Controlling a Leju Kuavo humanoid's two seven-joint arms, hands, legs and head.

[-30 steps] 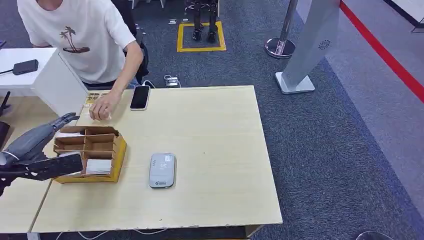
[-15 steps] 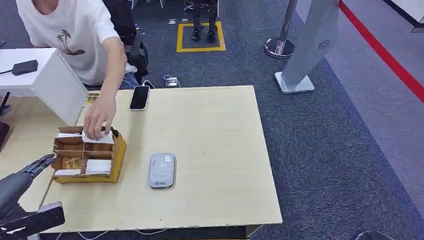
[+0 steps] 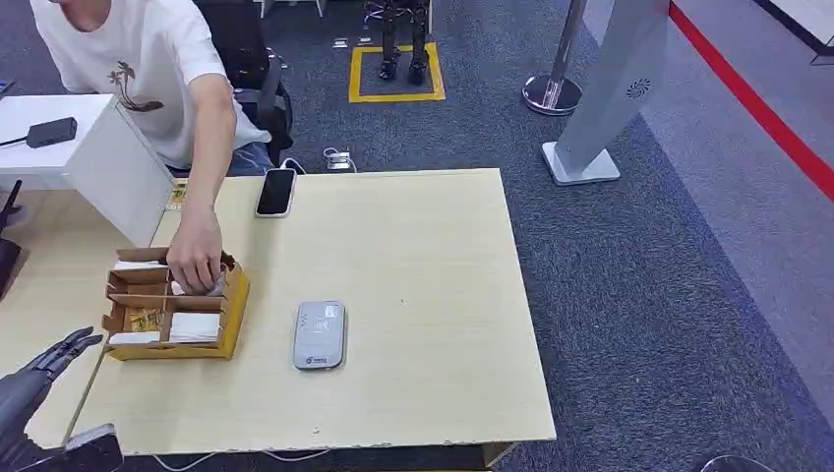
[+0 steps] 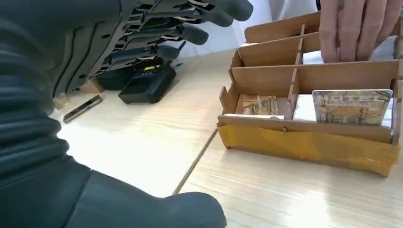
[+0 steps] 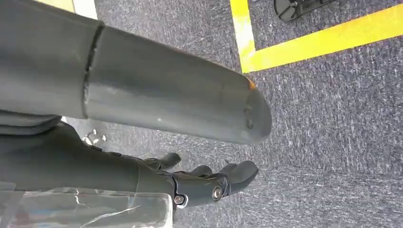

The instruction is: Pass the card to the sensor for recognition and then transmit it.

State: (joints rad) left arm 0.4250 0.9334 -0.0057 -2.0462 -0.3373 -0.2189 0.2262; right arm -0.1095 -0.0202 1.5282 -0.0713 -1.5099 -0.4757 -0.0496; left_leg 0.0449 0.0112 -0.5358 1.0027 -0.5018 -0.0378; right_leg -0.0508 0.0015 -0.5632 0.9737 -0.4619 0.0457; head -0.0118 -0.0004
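A brown cardboard card box [image 3: 234, 307] with several compartments sits at the table's left side. White cards lie in it, and one card with a picture [image 4: 354, 106] stands in a front compartment. A grey card sensor [image 3: 319, 334] lies flat to the right of the box. My left hand [image 3: 44, 365] hangs open near the table's left front corner, clear of the box, holding nothing; its fingers [image 4: 190, 33] are spread. My right hand [image 5: 209, 183] hangs open over grey carpet. A person's hand [image 3: 197, 261] reaches into the back of the box.
The person in a white shirt [image 3: 148, 69] stands behind the table. A black phone [image 3: 275, 191] lies at the far edge. A white box [image 3: 118, 167] and a second desk [image 3: 39, 265] adjoin on the left. A grey pillar [image 3: 610, 88] stands on the carpet.
My left hand has drawn back from the card box toward the table's front left corner. The person's hand moved from the table's back edge into the box.
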